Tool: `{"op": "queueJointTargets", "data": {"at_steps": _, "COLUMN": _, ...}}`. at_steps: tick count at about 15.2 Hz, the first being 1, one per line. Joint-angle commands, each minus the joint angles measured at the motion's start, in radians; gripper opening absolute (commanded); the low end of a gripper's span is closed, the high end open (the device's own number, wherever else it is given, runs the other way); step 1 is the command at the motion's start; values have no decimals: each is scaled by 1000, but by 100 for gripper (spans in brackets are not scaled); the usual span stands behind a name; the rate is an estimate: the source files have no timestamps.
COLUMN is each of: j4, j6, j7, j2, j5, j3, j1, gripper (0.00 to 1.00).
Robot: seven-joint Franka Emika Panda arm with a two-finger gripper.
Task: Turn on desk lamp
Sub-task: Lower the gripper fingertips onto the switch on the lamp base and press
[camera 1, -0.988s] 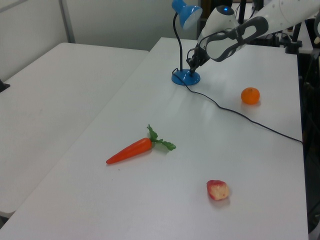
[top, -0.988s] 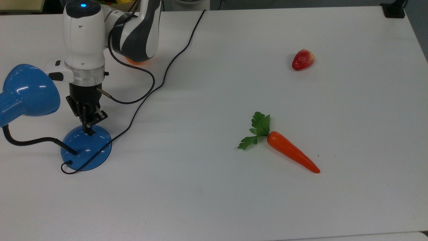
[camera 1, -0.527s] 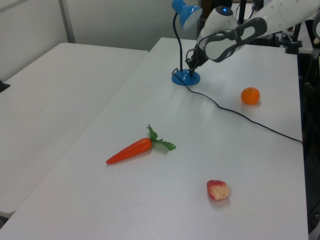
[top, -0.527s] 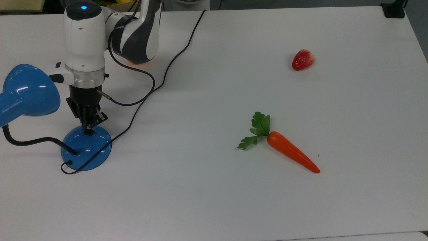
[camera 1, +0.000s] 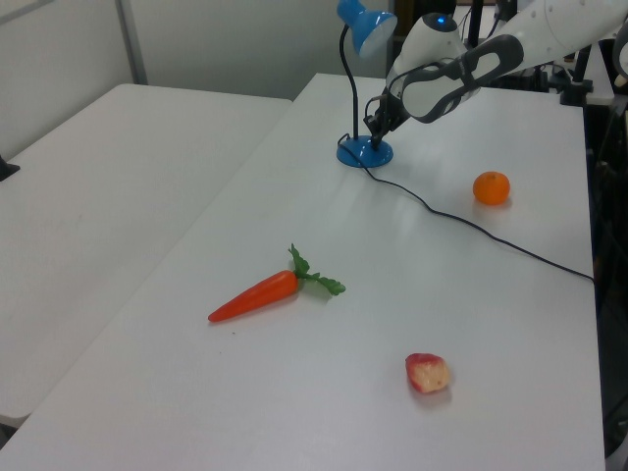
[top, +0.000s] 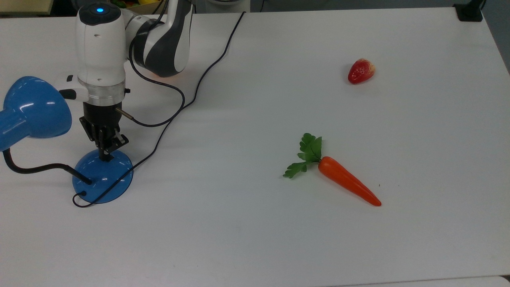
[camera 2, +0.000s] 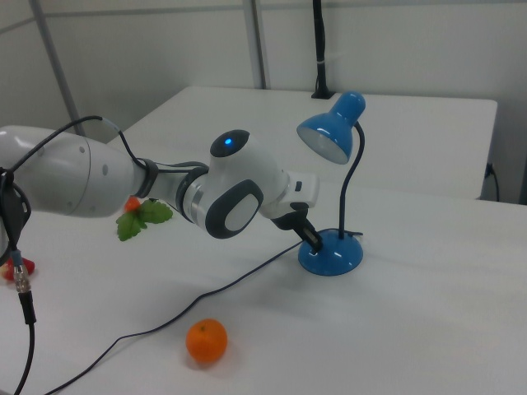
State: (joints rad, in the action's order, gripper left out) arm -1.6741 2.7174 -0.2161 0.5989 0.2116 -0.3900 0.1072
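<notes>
The desk lamp stands at the top view's left, its round blue base [top: 102, 177] on the white table and its blue cone shade [top: 30, 109] held up on a bent black neck. My gripper [top: 105, 156] points down with its fingers shut together, the tips touching the far edge of the base. The left view shows the base [camera 1: 364, 154] with the gripper [camera 1: 372, 140] on it. In the right view the gripper [camera 2: 314, 243] meets the base [camera 2: 331, 253] at its left side, under the shade [camera 2: 329, 136], whose inside looks pale grey.
The lamp's thin black cord [top: 207, 67] runs from the base across the table toward the far edge. A toy carrot [top: 348, 185] lies mid-table, a strawberry [top: 361, 71] farther right. An orange [camera 1: 491, 187] sits beside the cord behind my arm.
My gripper's tips have stayed in the same place on the base, and my arm's elbow has shifted only barely. The lamp has not moved.
</notes>
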Motion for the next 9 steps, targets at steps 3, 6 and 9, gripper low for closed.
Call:
{"op": "queueJointTargets", "data": {"at_steps": 3, "j4": 56, "j6": 18, "j7": -26, "j2": 64, "j5": 26, "j3": -6, "j1": 6, "gripper": 0}}
{"op": "queueJointTargets", "data": {"at_steps": 6, "j4": 60, "j6": 18, "j7": -26, "j2": 65, "j5": 28, "j3": -6, "j1": 5, "gripper": 0}}
{"op": "queueJointTargets", "data": {"at_steps": 9, "j4": 60, "j6": 16, "j7": -25, "j2": 58, "j5": 31, "j3": -6, "j1": 5, "gripper": 0}}
